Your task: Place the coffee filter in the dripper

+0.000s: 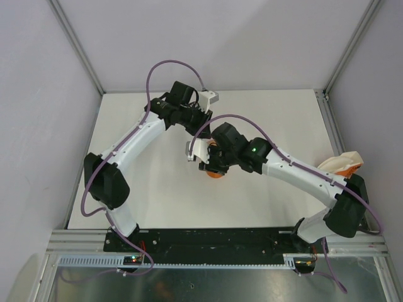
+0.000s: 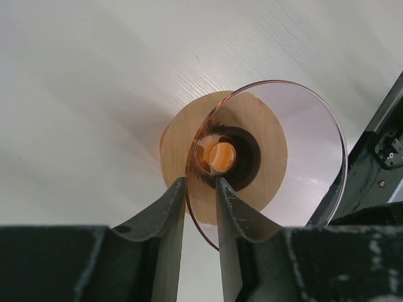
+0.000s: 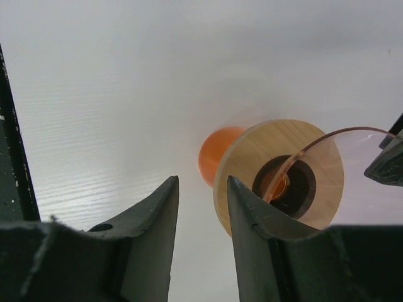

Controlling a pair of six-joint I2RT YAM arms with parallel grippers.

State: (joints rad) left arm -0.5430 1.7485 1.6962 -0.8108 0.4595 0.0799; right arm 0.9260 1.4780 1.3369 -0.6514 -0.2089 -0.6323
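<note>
Dripper (image 2: 249,135): translucent orange funnel with a wide round rim, a tan ring (image 3: 252,154) about the narrow waist and a rounded orange base. Location: at the middle of the white table (image 1: 157,195), under the two wrists where they meet. From above it is mostly covered, showing only as an orange patch. Both wrist views look at it from the mouth side, with the rim nearest, the ring behind it and the base farthest. Whether it stands on the table or is raised off it cannot be told. Left claw (image 2: 200,184): fingers drawn to a narrow gap, one inside the rim and one outside, the funnel wall pinched between them. Right claw (image 3: 201,182): fingers parted to a moderate gap, with the ring's edge and part of the orange base showing between them and nothing held. Its finger on the ring's side lies just beside the ring's edge, and contact cannot be told. Coffee filter: not made out in any view. Packet (image 1: 343,165), white and orange: at the table's right edge, well apart from the dripper.
</note>
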